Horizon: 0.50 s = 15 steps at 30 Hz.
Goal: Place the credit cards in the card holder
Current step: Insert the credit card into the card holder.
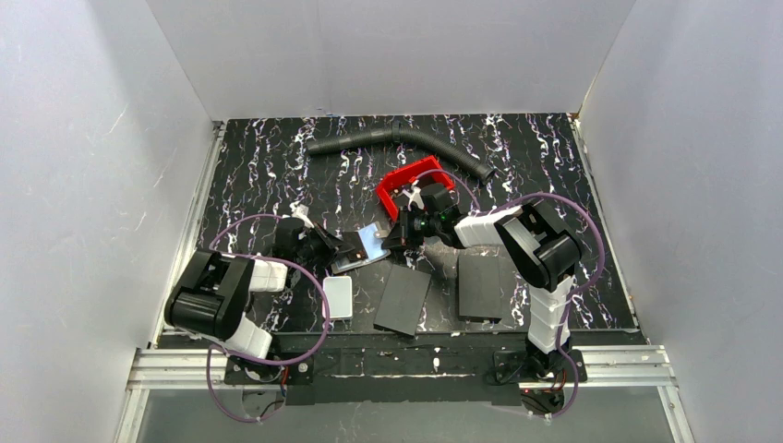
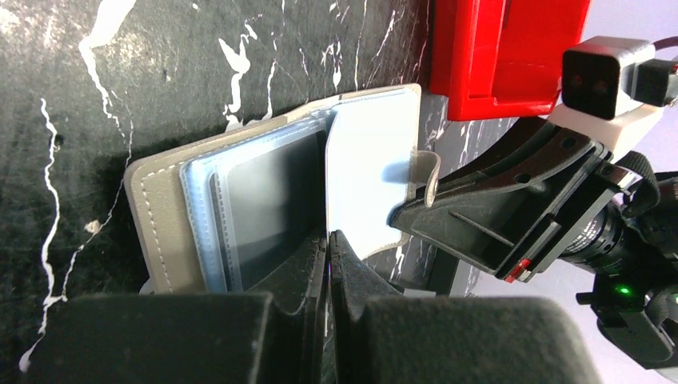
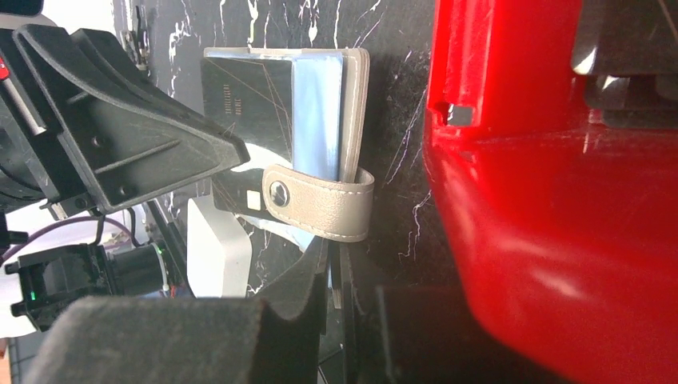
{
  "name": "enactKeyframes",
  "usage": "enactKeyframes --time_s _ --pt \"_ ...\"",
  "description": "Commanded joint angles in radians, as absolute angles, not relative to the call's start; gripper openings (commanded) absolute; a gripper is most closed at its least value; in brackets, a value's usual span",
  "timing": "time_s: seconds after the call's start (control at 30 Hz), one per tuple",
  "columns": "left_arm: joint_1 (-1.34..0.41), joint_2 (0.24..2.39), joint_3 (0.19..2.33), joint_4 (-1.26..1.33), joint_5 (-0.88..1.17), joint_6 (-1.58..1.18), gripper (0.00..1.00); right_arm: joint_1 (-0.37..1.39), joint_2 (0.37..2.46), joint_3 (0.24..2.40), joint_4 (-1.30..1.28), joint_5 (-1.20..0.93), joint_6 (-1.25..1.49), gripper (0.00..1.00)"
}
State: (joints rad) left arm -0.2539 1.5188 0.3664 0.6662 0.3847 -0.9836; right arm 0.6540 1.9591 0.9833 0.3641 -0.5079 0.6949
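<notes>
The grey-brown card holder (image 1: 366,244) lies open on the table between my two grippers, its silver-blue inner face up. My left gripper (image 2: 329,236) is shut on one of the clear blue sleeves (image 2: 204,216). My right gripper (image 3: 337,260) is shut on the edge of the card holder (image 3: 356,112), just below the clasp tab (image 3: 324,204). A dark printed face (image 3: 248,100) shows inside one sleeve; I cannot tell what it is. No loose credit cards are in view.
The red tray (image 1: 412,181) stands just behind the right gripper (image 1: 399,240), close to its fingers. A white rounded box (image 1: 338,297) and two flat black panels (image 1: 403,300) (image 1: 482,284) lie near the front. A black corrugated hose (image 1: 406,140) runs along the back.
</notes>
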Motion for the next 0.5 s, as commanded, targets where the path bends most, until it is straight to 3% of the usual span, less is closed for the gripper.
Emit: enactKeyframes --time_s 0.0,0.47 --pt "-0.263 1.555 0.333 0.751 0.328 -1.020 0.00 0.650 1.976 0.961 0.398 -0.528 0.728 0.01" --pt "-0.274 1.602 0.317 0.848 0.411 -1.048 0.00 0.650 1.977 0.950 0.427 -0.537 0.745 0.01"
